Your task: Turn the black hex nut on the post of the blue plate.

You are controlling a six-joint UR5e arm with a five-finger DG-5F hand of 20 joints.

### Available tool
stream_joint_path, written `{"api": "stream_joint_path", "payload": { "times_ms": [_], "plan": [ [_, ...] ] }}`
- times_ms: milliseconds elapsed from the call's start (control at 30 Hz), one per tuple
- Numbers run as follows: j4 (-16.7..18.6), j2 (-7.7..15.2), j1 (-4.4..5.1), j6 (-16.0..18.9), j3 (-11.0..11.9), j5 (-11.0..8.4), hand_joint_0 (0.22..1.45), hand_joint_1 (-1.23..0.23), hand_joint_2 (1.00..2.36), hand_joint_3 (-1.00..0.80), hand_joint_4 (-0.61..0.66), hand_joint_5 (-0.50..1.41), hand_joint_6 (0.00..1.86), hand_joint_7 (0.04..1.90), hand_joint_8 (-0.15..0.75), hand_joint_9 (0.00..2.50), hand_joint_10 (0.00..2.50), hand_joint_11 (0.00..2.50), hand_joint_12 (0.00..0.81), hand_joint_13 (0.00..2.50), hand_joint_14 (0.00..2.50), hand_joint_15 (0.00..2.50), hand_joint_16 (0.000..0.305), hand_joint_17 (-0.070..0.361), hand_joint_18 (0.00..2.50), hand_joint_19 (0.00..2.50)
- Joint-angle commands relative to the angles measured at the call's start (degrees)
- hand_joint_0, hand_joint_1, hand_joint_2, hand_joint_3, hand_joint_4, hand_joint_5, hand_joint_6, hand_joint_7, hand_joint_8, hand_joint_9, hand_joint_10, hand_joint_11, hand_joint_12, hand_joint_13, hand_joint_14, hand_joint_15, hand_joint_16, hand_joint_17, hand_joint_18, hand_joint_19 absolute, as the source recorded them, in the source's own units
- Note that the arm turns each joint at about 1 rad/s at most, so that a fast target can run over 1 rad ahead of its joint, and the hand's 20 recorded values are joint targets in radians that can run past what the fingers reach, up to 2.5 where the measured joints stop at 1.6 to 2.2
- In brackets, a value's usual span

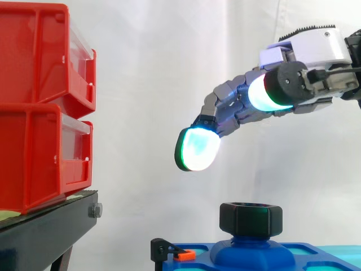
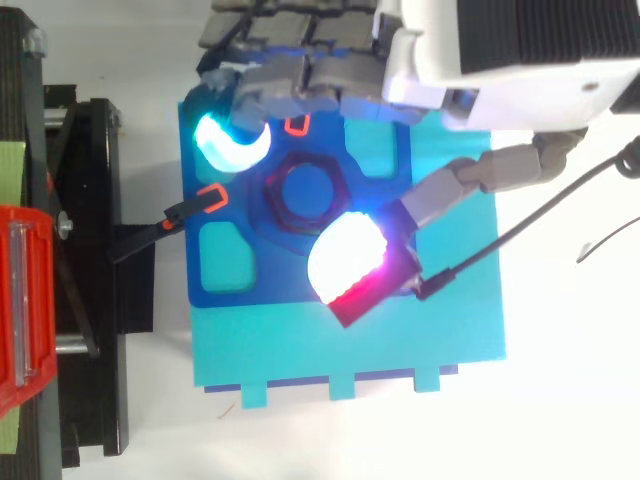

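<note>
The black hex nut (image 1: 251, 219) sits on the raised post of the blue plate (image 1: 282, 254) at the bottom of the side view. From above, the nut (image 2: 303, 190) lies at the plate's (image 2: 225, 260) centre. My hand (image 1: 304, 62) hovers well above the nut, reaching in from the right, open, fingers gently bent and holding nothing. One glowing pad (image 1: 197, 148) hangs above and left of the nut. In the top view the fingertips (image 2: 232, 140) and the thumb pad (image 2: 348, 262) straddle the nut from either side.
Two stacked red bins (image 1: 42, 107) stand on a black stand (image 1: 51, 231) at the left. A black clamp with an orange tip (image 1: 169, 251) holds the plate's left edge. The plate rests on a cyan base (image 2: 350, 345).
</note>
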State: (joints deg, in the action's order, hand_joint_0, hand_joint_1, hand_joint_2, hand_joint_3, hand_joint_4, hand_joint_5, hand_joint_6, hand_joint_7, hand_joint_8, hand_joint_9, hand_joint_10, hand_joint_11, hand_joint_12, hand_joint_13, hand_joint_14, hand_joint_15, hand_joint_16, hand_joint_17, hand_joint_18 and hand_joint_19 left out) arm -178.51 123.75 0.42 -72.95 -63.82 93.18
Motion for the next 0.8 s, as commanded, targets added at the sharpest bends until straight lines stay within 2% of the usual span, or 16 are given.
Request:
{"api": "stream_joint_path", "payload": {
  "times_ms": [0,33,67,167,233,367,467,700,767],
  "plan": [
    [1.06,-0.09,0.72,0.08,-2.28,-0.11,0.39,-0.28,1.00,-0.50,0.17,-0.23,0.50,0.72,0.263,0.23,0.00,0.00,0.401,0.06,0.00,0.03,0.060,0.136,0.00,0.12],
    [1.50,0.00,0.81,0.08,-2.72,-0.02,0.37,-0.33,1.00,-0.50,0.17,-0.23,0.50,0.72,0.266,0.20,0.00,0.00,0.407,0.05,0.00,0.03,0.062,0.139,0.00,0.11],
    [3.43,0.00,1.16,0.08,-3.77,-0.11,0.36,-0.42,1.00,-0.50,0.16,-0.24,0.50,0.71,0.260,0.16,0.00,0.00,0.411,0.03,0.00,0.02,0.063,0.143,0.00,0.11],
    [5.63,0.00,1.43,0.08,-4.12,-0.28,0.35,-0.47,1.00,-0.50,0.15,-0.25,0.50,0.69,0.251,0.12,0.00,0.00,0.410,0.00,0.00,0.01,0.065,0.146,0.00,0.10],
    [7.04,0.00,1.86,0.08,-4.12,-0.28,0.35,-0.37,1.00,-0.50,0.14,-0.26,0.50,0.68,0.244,0.07,0.00,0.00,0.410,0.00,0.00,0.03,0.066,0.147,0.00,0.13],
    [6.68,0.09,2.04,-0.09,-4.21,-0.28,0.38,-0.15,1.00,-0.50,0.16,-0.24,0.50,0.67,0.227,0.04,0.00,0.00,0.397,0.00,0.00,0.02,0.063,0.142,0.00,0.13],
    [6.25,0.00,2.13,-0.09,-4.12,-0.90,0.39,-0.08,1.00,-0.50,0.18,-0.22,0.50,0.71,0.223,0.04,0.00,0.00,0.388,0.00,0.00,0.02,0.061,0.138,0.00,0.13],
    [5.63,0.09,2.13,-0.18,-4.21,-0.99,0.41,-0.05,1.00,-0.50,0.20,-0.20,0.50,0.70,0.226,0.09,0.00,0.00,0.382,0.00,0.00,0.00,0.060,0.134,0.00,0.11],
    [5.19,0.09,2.13,-0.44,-4.21,-1.07,0.41,-0.15,1.00,-0.50,0.20,-0.20,0.50,0.72,0.225,0.06,0.00,0.00,0.377,0.00,0.00,0.02,0.059,0.132,0.00,0.12]
  ]
}}
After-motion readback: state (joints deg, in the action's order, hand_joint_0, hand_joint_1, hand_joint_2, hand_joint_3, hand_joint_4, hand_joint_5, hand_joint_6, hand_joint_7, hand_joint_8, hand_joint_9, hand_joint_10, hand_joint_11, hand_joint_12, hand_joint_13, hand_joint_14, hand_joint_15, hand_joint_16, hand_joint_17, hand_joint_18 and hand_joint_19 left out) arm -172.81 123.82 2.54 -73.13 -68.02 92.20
